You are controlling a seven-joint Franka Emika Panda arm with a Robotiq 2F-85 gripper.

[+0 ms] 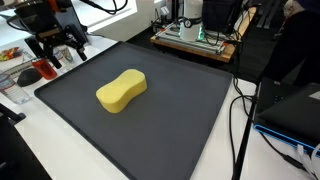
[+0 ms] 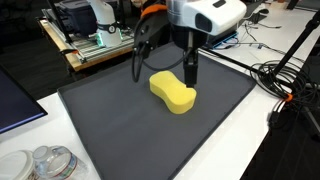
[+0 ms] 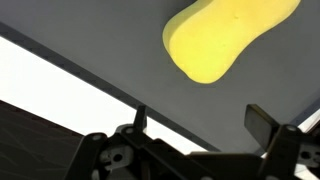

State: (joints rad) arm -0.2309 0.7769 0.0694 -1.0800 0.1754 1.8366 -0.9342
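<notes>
- Your gripper (image 1: 57, 52) hangs in the upper left of the frame in an exterior view, above the far corner of the dark mat (image 1: 180, 130).
- The fingers are spread wide and they hold nothing. In the wrist view the two fingertips (image 3: 262, 122) stand well apart at the bottom of the frame, with only mat and white table between them, and the gripper (image 3: 200, 120) touches nothing there.
- The yellow sponge (image 1: 121, 91) lies flat on the mat, near the middle of it. In this exterior view it is to the right of the gripper and lower, well apart from it.
- In the wrist view the sponge (image 3: 225, 35) is in the upper right of the frame and its far end is cut by the frame edge. It does not lie between the fingers.
- In an exterior view the sponge (image 2: 172, 92) is in the centre of the frame, a little above the middle of the mat (image 2: 120, 130). The white and dark arm parts come down from the top of the frame just behind it.
- The mat covers most of a white table (image 1: 55, 150).
- A small red thing (image 1: 27, 75) lies at the left edge of the frame, below the gripper; I cannot tell what it is.
- Some clear plastic containers (image 2: 45, 162) stand in the lower left corner of an exterior view, off the mat.
</notes>
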